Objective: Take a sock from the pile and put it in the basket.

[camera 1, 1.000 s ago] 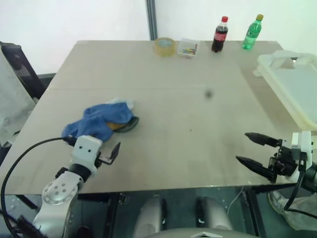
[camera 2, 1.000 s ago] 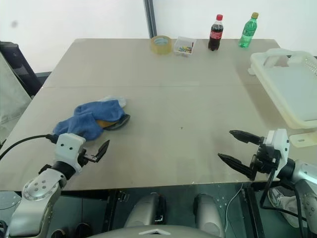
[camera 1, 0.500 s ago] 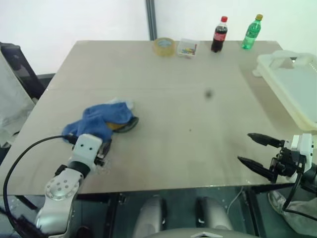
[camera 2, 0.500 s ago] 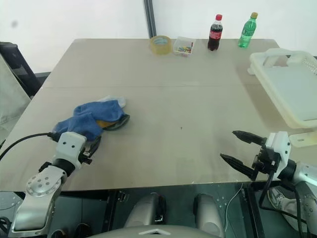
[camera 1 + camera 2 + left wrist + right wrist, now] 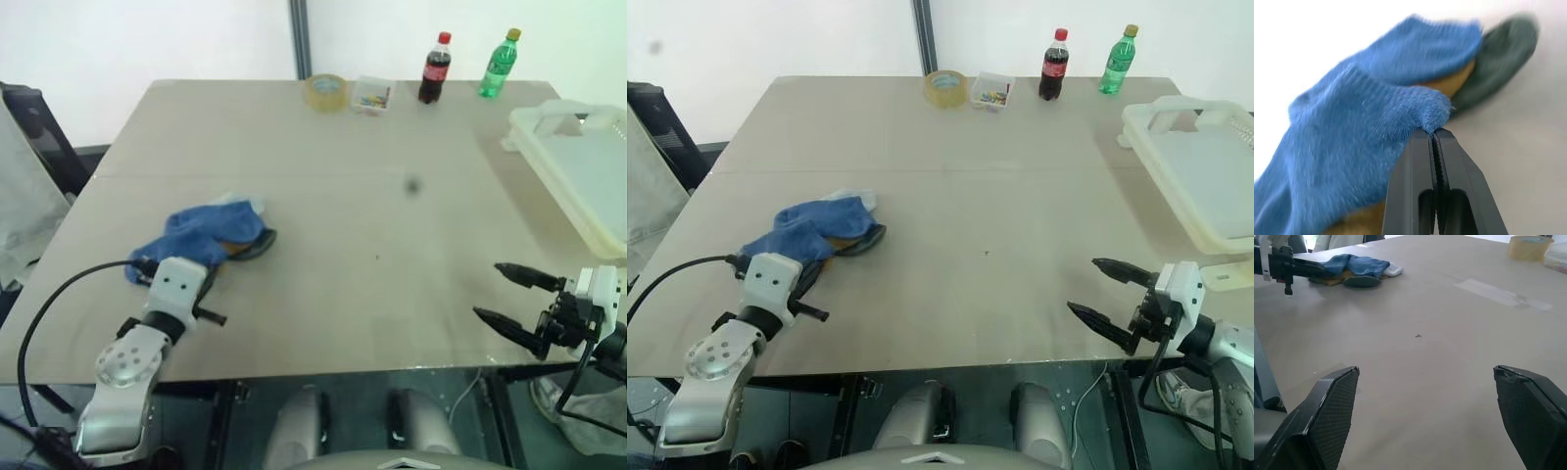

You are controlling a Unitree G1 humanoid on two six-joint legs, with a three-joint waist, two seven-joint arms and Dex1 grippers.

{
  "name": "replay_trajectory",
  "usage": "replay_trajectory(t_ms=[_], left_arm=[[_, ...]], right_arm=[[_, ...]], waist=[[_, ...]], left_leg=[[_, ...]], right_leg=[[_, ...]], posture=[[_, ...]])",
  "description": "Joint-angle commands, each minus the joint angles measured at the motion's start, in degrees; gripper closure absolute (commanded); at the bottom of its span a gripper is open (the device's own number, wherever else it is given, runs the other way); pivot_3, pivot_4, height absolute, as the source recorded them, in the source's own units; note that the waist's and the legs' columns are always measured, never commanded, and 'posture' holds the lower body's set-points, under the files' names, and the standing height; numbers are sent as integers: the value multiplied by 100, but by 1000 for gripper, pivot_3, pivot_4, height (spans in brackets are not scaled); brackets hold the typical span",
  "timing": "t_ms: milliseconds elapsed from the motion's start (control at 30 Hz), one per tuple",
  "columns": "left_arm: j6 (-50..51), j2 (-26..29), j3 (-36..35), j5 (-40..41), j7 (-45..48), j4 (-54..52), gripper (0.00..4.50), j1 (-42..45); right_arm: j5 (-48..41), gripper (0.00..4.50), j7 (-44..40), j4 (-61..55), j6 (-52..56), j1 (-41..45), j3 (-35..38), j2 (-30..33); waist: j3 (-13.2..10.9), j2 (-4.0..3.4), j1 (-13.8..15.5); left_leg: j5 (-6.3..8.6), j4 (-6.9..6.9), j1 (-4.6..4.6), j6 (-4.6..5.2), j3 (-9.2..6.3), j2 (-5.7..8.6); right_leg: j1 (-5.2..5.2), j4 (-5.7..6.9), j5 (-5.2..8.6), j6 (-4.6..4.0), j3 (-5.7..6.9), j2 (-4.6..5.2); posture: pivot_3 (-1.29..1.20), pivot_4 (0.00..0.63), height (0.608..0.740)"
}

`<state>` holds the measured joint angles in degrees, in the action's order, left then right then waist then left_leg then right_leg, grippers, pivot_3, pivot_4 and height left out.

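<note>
Currently the pile (image 5: 211,235) lies on the left part of the desk (image 5: 372,196), well apart from the basket (image 5: 578,176) at the far right edge; the left claw (image 5: 1436,142) is clenched on a fold of the blue sock (image 5: 1352,132) at the near edge of the pile, as the left wrist view shows; the right claw (image 5: 519,304) is released, jaws wide, over bare desk near the front right. Handling judgement: the sock is light, soft and limp; it will drape and stretch, not hold shape; the fuzzy knit should resist slipping. The pinch takes only a small bunch of fabric, so a neighbouring yellow sock (image 5: 1449,85) or dark grey sock (image 5: 1498,58) may drag along; a deeper bite on the cuff would be safer.
</note>
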<state>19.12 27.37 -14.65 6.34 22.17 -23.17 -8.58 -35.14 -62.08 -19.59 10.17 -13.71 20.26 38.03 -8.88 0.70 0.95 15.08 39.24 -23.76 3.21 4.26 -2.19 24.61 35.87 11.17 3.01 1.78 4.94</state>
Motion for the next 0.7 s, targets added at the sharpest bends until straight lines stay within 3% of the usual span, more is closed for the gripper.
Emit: replay_trajectory(t_ms=[33,233,333,500,700], left_arm=[[739,-214,328,569,32,-619,4445,665],[1501,-878,1875,355,-105,-304,4445,1714],[1819,-1265,2277,492,-137,-233,4445,1947],[1932,-1432,3067,399,153,164,4445,2191],[2004,-1729,3437,508,386,596,4445,2481]], right_arm=[[-22,0,-24,-14,-107,114,6,32],[85,0,-24,154,-143,367,-145,52],[112,0,16,241,-142,526,-115,92],[188,0,88,282,-157,593,-81,96],[218,0,111,294,-152,604,-18,133]], waist=[[0,1,8],[3,4,-12],[3,4,-20],[3,4,-9],[3,4,-2]], left_leg=[[0,0,0,0,-1,1],[-1,7,7,1,-8,26],[-1,7,8,1,-8,20],[-1,7,11,0,-12,14],[-1,12,6,1,-14,18]], right_leg=[[-2,0,0,0,1,0],[-23,-1,-2,2,0,-6],[-21,0,-2,2,-3,-15],[-22,1,-1,1,-2,-24],[-22,-1,-1,1,-5,-22]], posture=[[0,150,740],[0,150,740],[0,150,740],[0,150,740],[0,150,740]])
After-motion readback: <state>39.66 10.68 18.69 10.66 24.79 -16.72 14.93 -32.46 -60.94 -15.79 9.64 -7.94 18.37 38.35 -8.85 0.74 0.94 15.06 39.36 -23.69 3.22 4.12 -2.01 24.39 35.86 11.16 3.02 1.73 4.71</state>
